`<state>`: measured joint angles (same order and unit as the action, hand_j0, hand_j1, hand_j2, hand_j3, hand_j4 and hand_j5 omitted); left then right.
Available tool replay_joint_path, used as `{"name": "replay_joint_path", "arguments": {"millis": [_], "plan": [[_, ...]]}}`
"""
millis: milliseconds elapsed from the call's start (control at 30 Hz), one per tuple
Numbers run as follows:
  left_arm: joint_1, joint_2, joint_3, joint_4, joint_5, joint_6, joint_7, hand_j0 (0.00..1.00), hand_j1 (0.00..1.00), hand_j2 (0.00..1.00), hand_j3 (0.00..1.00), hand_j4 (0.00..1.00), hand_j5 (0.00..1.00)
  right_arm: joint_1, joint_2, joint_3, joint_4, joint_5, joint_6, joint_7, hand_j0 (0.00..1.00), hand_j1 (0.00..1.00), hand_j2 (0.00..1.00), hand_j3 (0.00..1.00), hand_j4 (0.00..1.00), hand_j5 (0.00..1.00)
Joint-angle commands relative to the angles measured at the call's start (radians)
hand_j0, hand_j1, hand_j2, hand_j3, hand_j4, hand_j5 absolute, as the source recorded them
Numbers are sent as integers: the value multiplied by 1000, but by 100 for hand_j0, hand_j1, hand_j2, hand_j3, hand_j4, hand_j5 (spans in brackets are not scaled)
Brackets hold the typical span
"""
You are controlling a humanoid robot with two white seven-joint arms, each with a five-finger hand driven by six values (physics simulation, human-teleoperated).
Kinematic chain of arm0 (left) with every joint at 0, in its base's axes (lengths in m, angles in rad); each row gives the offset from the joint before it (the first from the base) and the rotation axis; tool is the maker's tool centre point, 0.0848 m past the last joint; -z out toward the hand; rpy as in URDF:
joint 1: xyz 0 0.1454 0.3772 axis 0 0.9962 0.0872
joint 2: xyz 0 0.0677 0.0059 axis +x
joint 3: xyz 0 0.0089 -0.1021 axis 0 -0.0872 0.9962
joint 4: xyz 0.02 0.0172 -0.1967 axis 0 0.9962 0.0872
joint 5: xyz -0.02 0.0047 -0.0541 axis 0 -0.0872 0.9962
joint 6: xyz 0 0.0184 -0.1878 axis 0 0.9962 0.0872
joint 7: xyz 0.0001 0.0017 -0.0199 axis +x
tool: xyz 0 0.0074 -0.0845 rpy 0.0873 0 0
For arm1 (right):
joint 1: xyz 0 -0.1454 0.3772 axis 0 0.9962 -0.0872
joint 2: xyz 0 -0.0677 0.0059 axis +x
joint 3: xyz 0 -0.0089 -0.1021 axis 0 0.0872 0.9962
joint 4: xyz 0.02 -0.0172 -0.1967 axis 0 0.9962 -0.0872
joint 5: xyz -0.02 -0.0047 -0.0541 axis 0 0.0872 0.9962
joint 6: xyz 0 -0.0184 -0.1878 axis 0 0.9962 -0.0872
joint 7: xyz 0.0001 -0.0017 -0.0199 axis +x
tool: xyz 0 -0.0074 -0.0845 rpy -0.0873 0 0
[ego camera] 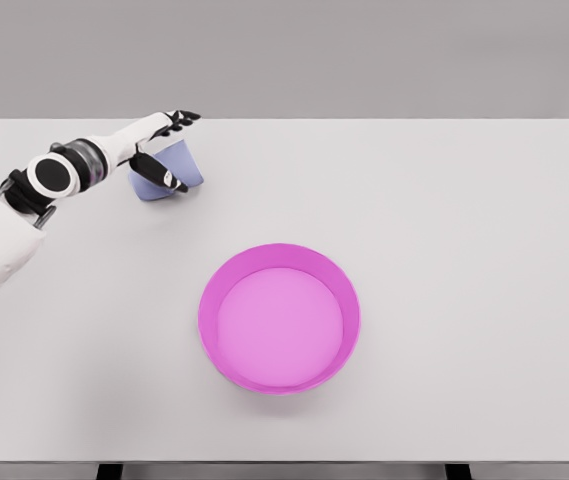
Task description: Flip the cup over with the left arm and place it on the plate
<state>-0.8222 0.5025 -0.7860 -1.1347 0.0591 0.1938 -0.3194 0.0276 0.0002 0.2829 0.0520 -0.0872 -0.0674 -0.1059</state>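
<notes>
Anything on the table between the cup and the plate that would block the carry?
Nothing visible. The left hand is at the cup; only bare table lies between it and the pink plate.

I work in a bare simulated test space: a wide, plain white rectangular table (444,200) on dark legs, a flat featureless grey backdrop (284,55), everything rendered smooth and shadowless.
</notes>
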Motion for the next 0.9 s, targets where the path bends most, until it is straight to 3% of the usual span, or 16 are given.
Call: {"name": "replay_joint_path", "arguments": {"millis": [0,200,267,567,667,867], "plan": [[-1,1,1,6,1,-1,0,100,100,100,100,100,100,0,0,1,0,0,0,0,100,100,100,100,100,100],[-3,-24,-1,44,-1,-1,-3,100,100,100,100,100,100,0,0,-1,0,0,0,0,100,100,100,100,100,100],[-23,-27,-39,59,1,-1,-3,100,100,100,100,100,100,0,0,1,0,0,0,0,100,100,100,100,100,100],[-21,-25,-41,69,2,1,-1,100,100,100,100,100,100,0,0,-1,0,0,0,0,100,100,100,100,100,100],[-21,-25,-41,72,4,1,-3,88,88,88,88,88,88,0,0,-1,0,0,0,0,100,100,100,100,100,100],[-20,-25,-41,72,7,1,-43,77,77,77,77,77,77,-2,0,-1,0,0,0,0,100,100,100,100,100,100]]}}
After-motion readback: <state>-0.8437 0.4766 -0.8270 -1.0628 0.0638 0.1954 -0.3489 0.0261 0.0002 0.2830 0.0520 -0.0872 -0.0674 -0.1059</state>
